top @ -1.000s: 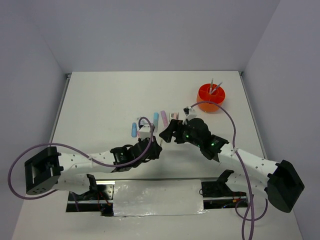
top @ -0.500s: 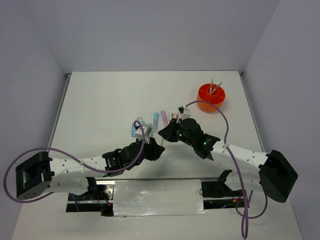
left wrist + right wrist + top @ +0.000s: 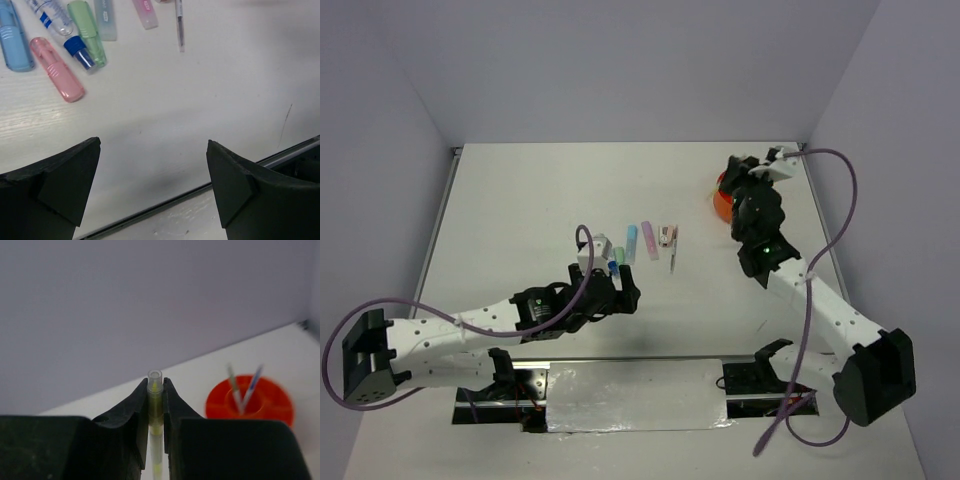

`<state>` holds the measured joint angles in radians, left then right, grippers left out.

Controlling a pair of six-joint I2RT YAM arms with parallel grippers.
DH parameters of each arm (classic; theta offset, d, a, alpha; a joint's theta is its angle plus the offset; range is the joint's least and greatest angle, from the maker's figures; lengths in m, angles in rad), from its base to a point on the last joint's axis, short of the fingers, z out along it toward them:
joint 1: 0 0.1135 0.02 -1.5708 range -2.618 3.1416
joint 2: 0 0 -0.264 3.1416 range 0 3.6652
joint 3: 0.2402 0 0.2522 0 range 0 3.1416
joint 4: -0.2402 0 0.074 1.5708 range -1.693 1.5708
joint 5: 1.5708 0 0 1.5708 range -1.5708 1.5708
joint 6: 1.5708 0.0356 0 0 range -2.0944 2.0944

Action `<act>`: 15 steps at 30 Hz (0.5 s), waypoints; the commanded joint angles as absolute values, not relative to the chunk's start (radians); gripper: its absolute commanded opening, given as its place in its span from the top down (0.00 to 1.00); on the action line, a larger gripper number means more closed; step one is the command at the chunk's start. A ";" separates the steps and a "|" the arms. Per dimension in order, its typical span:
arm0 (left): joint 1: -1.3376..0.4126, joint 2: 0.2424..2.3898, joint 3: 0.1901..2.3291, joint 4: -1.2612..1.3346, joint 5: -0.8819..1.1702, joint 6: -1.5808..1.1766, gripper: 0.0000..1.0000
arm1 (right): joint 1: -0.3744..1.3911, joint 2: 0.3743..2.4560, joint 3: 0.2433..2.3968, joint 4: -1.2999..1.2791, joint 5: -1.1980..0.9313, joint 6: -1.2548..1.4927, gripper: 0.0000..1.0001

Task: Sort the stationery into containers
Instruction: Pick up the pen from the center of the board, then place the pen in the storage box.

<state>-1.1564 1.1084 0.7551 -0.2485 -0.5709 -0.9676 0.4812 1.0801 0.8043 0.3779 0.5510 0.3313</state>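
Stationery lay along the top left of the left wrist view: blue marker (image 3: pixel 12 37), pink marker (image 3: pixel 56 70), green marker (image 3: pixel 90 35), thin pen (image 3: pixel 179 25). Left gripper (image 3: pixel 152 145) was spread wide, empty, below them. Right gripper (image 3: pixel 155 387) was clamped on a yellow pen (image 3: pixel 155 405). Orange pot (image 3: pixel 277 412), lower right of the right wrist view, held two pens (image 3: pixel 254 382).
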 commanded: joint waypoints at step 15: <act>-1.158 0.994 0.744 -0.298 -0.495 -0.818 0.01 | 0.104 1.623 1.051 0.920 0.508 -0.018 1.00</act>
<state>-1.1564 0.9817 0.6891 -0.3225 -0.4980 -0.8841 0.1017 1.6043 0.9852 0.8082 0.5392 0.0128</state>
